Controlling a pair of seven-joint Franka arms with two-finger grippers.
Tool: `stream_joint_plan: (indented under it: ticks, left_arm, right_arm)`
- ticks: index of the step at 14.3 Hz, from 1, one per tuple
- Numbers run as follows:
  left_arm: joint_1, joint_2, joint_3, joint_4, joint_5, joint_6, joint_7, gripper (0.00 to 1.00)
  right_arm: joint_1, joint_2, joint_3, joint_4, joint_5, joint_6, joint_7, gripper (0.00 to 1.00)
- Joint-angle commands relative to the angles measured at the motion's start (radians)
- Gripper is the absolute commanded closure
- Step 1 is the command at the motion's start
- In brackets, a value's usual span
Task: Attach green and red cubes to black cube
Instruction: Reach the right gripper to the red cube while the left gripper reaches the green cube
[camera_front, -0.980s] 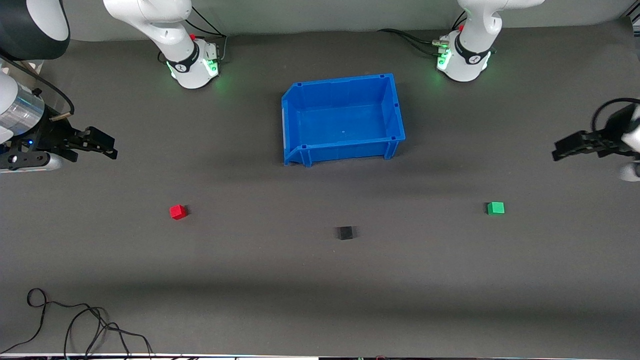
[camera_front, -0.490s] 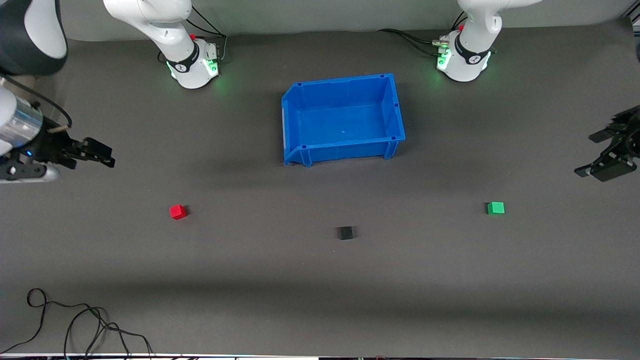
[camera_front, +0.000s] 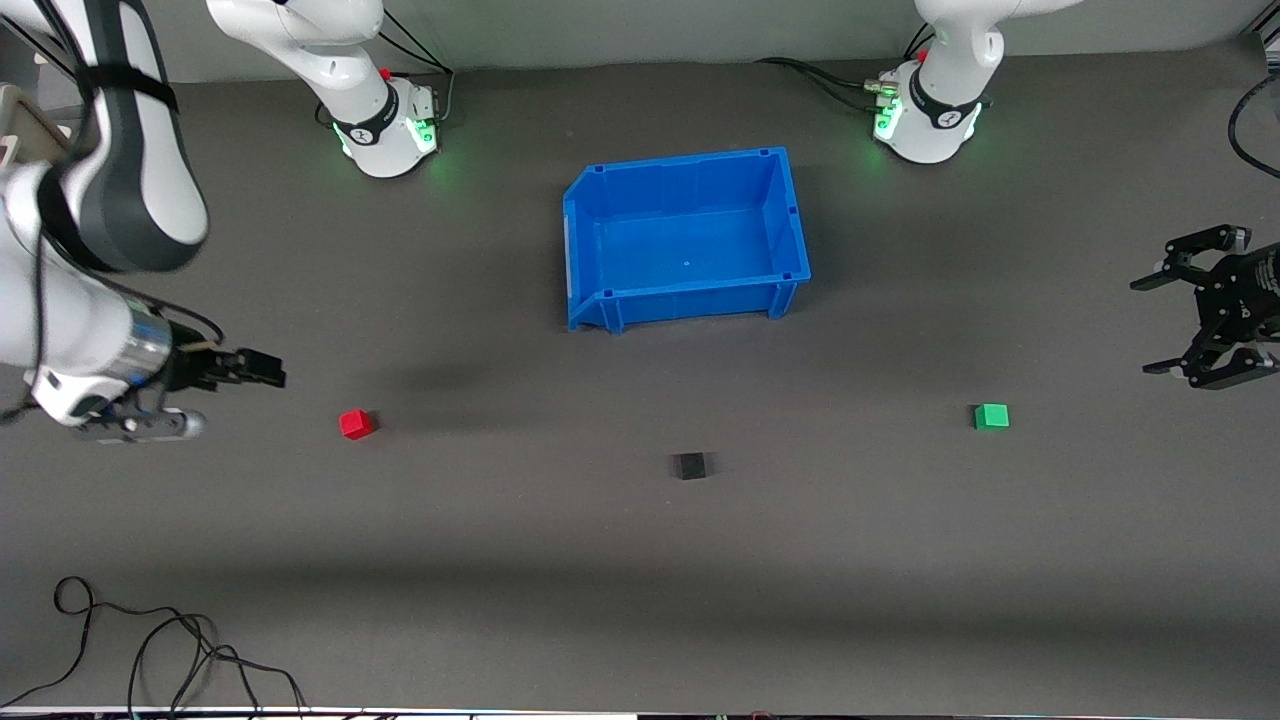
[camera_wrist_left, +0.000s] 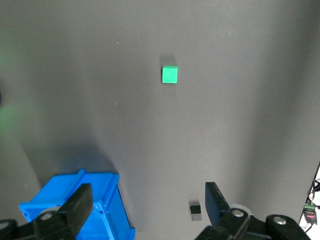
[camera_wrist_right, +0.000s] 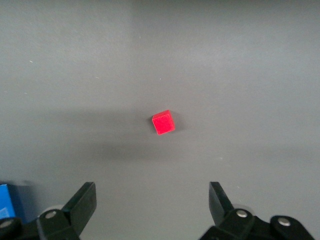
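A dark grey mat (camera_front: 640, 600) covers the whole table, with a loose black cable (camera_front: 150, 650) coiled at the corner nearest the front camera on the right arm's end, and a pale strip of wall runs along the robots' bases. The blue bin (camera_front: 795, 215) sits on the mat between the two bases and serves as the landmark here. The right gripper (camera_front: 268, 372) hangs in the air over the mat toward the right arm's end from the bin, still high above and well short of the red cube (camera_front: 355, 423); its fingers (camera_wrist_right: 82, 202) stand wide apart in the right wrist view and hold nothing, with the red cube lying free on the mat between them. The red cube rests nearer the front camera than the bin, toward the right arm's end. The black cube (camera_front: 688, 465) lies nearer the front camera than the bin as well, roughly in line with the bin's middle, well apart from both coloured cubes. The green cube (camera_front: 991, 416) lies nearer the camera than the bin, toward the left arm's end. The left gripper (camera_front: 1155, 325) hovers over the mat at the left arm's end from the bin, near the green cube, its fingers (camera_wrist_left: 80, 207) spread wide and empty.
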Motion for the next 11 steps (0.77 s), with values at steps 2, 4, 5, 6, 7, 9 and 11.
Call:
stream_joint_plan:
  ticks: [2, 4, 5, 6, 7, 9, 11]
  left_arm:
    - [0.027, -0.008, -0.003, -0.13, -0.077, 0.118, -0.014, 0.0]
    - [0.038, -0.008, -0.005, -0.223, -0.106, 0.215, -0.004, 0.0]
    - [0.032, -0.008, -0.006, -0.271, -0.107, 0.275, 0.007, 0.0]
    - [0.032, -0.006, -0.007, -0.315, -0.113, 0.327, 0.038, 0.0]
    - [0.038, 0.001, -0.007, -0.352, -0.14, 0.363, 0.083, 0.0]
    - [0.043, 0.03, -0.005, -0.413, -0.224, 0.424, 0.203, 0.0]
    - [0.055, 0.076, -0.006, -0.45, -0.27, 0.489, 0.297, 0.0]
  right_arm:
    - [0.001, 0.125, 0.001, 0.017, 0.017, 0.071, -0.026, 0.0]
    - [0.01, 0.179, 0.001, 0.014, 0.017, 0.124, -0.026, 0.0]
    - [0.018, 0.205, 0.001, 0.014, 0.017, 0.151, -0.026, 0.0]
    - [0.024, 0.226, 0.001, 0.014, 0.017, 0.179, -0.026, 0.0]
    - [0.024, 0.248, 0.001, 0.011, 0.017, 0.2, -0.028, 0.0]
    - [0.036, 0.28, 0.001, -0.005, 0.009, 0.26, -0.047, 0.0]
    - [0.038, 0.296, -0.001, -0.041, 0.008, 0.346, -0.135, 0.0]
